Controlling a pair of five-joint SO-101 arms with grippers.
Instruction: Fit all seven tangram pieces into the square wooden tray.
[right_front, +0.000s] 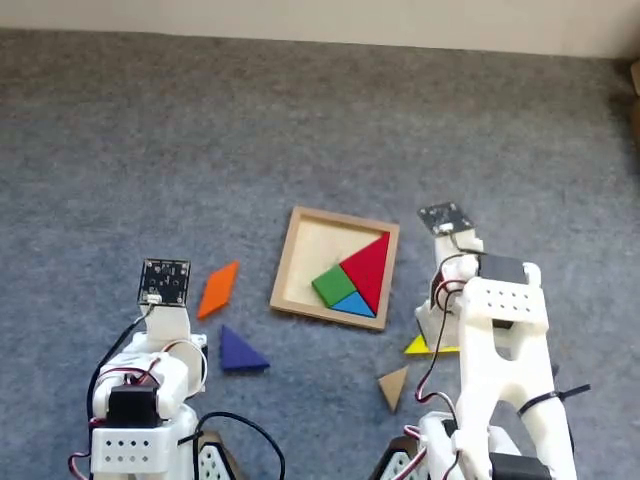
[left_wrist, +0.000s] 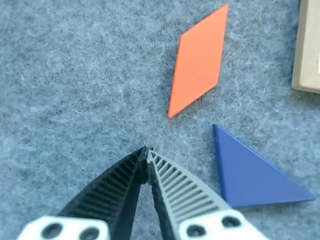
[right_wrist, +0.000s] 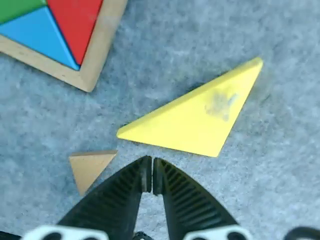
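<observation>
Parks left gripper (left_wrist: 146, 152), shut and empty, by orange parallelogram (left_wrist: 198, 60) and navy triangle (left_wrist: 250, 175) at eight o'clock of tray (right_front: 283, 262), right gripper (right_wrist: 151, 172), likewise closed, by yellow triangle (right_wrist: 195, 120) at four, seemingly staged for pickups.

Soft, even light covers the grey worktop (right_front: 120, 150); the wooden tray (right_front: 284, 260) and the yellow triangle (right_wrist: 200, 120) cast only thin, faint shadows.

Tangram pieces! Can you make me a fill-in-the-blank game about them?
1. The wooden tray holds ___ pieces: the red piece, the green piece and the light blue piece.
2. The ___ parallelogram lies on the carpet near the dark blue triangle.
3. Near the right gripper lie a big ___ triangle and a small tan triangle.
Missing words: three, orange, yellow.
</observation>
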